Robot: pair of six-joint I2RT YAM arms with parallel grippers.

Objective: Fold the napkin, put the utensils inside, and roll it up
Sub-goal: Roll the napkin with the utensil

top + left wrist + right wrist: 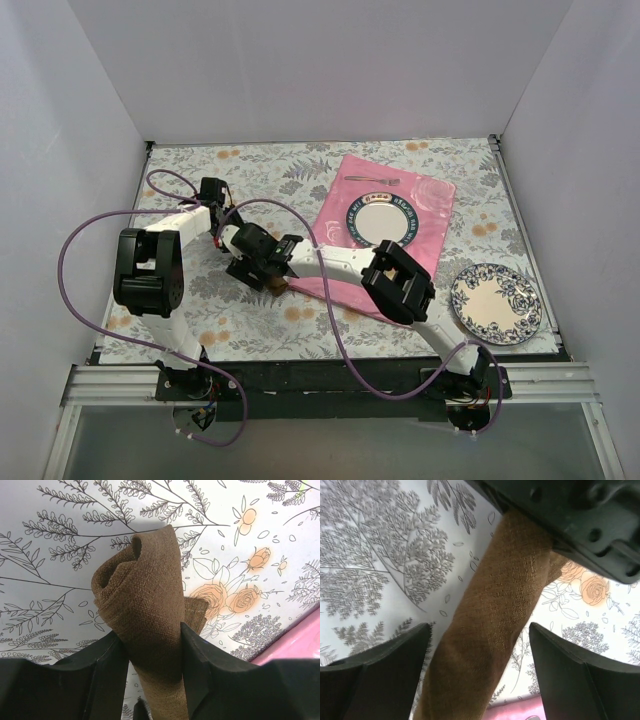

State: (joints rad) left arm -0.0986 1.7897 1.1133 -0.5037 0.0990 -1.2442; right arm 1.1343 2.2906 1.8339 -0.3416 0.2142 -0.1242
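Note:
The dark brown napkin [142,590] is rolled into a tube. In the top view only a small brown bit of the napkin [277,286] shows under both grippers. My left gripper [152,647] is shut on the roll near one end, and the rolled end sticks out past the fingers above the floral table. My right gripper [480,640] is open, its fingers [395,665] astride the roll [495,610] without touching it. A silver fork [372,180] lies on the pink mat's far edge, away from both grippers. Whether any cutlery is inside the roll is hidden.
A pink cloth mat [430,200] lies at the middle right with a blue-rimmed plate [380,222] on it. A second floral plate [495,303] sits at the right front. White walls enclose the floral tablecloth [250,170]. Purple cables loop around the left arm.

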